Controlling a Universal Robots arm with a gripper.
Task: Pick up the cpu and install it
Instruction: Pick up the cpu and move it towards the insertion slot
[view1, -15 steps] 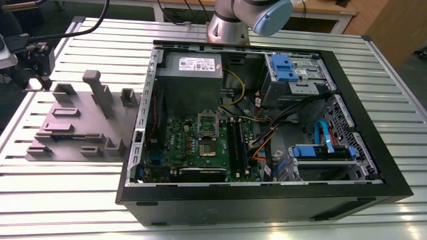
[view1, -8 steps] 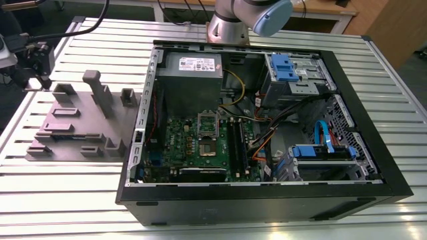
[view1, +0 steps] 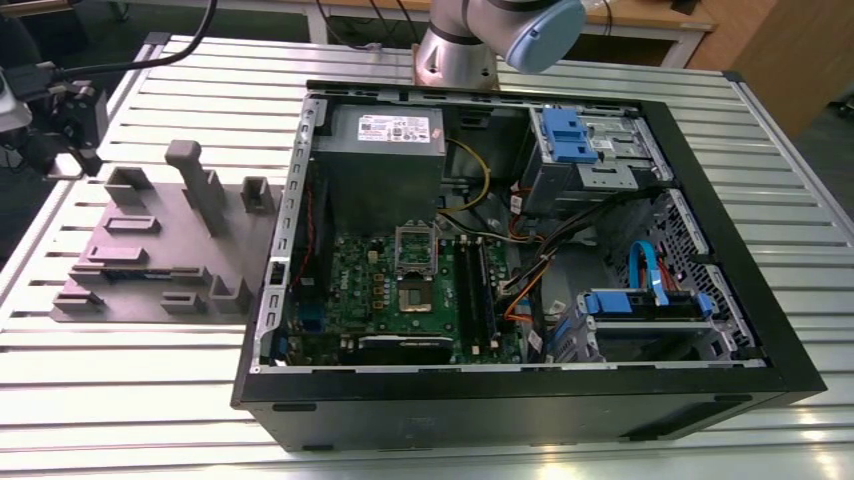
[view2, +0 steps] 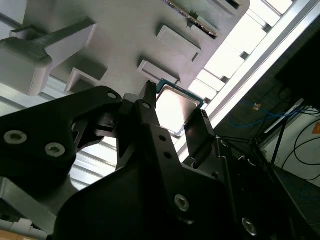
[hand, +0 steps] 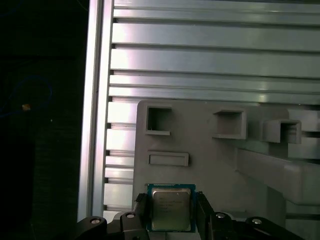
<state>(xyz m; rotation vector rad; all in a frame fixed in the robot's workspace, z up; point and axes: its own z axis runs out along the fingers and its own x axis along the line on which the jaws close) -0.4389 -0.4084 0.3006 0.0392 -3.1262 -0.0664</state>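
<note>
The gripper (hand: 171, 204) pinches the cpu (hand: 170, 211) by two opposite edges at the edge of the grey tray (hand: 210, 167); so thin a grip risks tilting or slipping

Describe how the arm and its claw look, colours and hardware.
In the exterior view the arm is a silver-grey metal tube with a rounded pale blue joint cap. In both wrist views the claw is matte black, built of angular plates and linkages studded with silver screw heads.
</note>
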